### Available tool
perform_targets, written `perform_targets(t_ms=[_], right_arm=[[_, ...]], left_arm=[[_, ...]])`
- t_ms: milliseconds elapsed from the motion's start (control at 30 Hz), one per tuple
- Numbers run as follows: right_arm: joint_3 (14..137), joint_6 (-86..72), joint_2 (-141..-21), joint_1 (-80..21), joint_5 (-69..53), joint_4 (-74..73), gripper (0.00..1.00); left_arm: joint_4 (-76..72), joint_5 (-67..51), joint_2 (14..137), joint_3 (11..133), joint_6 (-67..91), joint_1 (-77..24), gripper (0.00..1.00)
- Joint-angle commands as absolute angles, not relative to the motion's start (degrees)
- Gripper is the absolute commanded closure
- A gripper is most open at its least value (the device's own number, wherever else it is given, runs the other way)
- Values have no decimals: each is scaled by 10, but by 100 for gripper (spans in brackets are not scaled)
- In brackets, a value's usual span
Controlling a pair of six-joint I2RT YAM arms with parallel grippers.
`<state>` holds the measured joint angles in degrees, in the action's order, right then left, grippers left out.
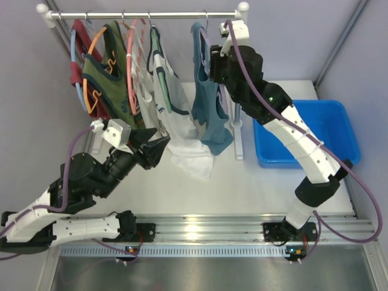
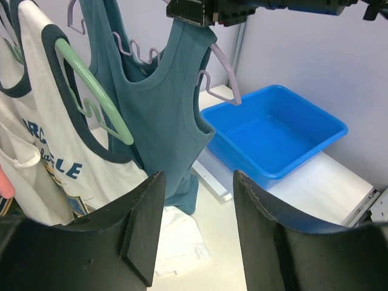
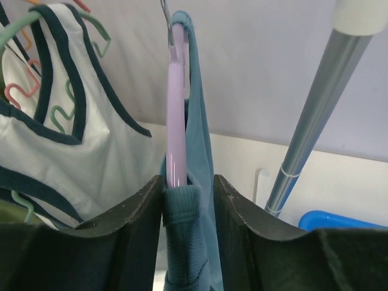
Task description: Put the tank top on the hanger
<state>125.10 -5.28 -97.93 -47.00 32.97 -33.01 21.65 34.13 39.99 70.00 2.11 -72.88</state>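
The teal tank top point(image 1: 209, 115) hangs on the lavender hanger point(image 2: 225, 66), whose hook is over the rail at the right end. In the right wrist view the hanger point(image 3: 176, 121) stands edge-on, with the tank top point(image 3: 197, 139) strap draped over its shoulder. My right gripper point(image 3: 188, 188) brackets that strap and the hanger end; the left finger touches the fabric and a gap shows on the right, so it is open. It sits high beside the rail point(image 1: 213, 66). My left gripper point(image 1: 162, 145) is open and empty, lower down in front of the tank top point(image 2: 163, 103).
A rail point(image 1: 145, 15) carries a white top with dark trim point(image 1: 167, 91), an olive patterned top point(image 1: 109, 73) and a red garment. The white top's lower end hangs over the table. The blue bin point(image 1: 306, 130) stands at right. The rack post point(image 3: 315, 103) is close by.
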Motion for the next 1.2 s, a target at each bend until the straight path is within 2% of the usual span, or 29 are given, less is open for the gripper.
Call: perform_targets(t_ms=[0, 233, 533, 1000, 1167], right_arm=[[1244, -62, -940, -463, 322, -287, 56], [1228, -79, -912, -463, 305, -292, 43], [1137, -119, -795, -462, 283, -307, 36], [758, -214, -431, -463, 297, -402, 21], [661, -263, -348, -463, 294, -441, 21]], left_arm=[[214, 339, 403, 711, 26, -731, 46], [215, 341, 412, 718, 25, -731, 46], [207, 347, 426, 716, 25, -731, 45], [217, 403, 421, 634, 96, -730, 46], [211, 424, 397, 573, 141, -731, 46]])
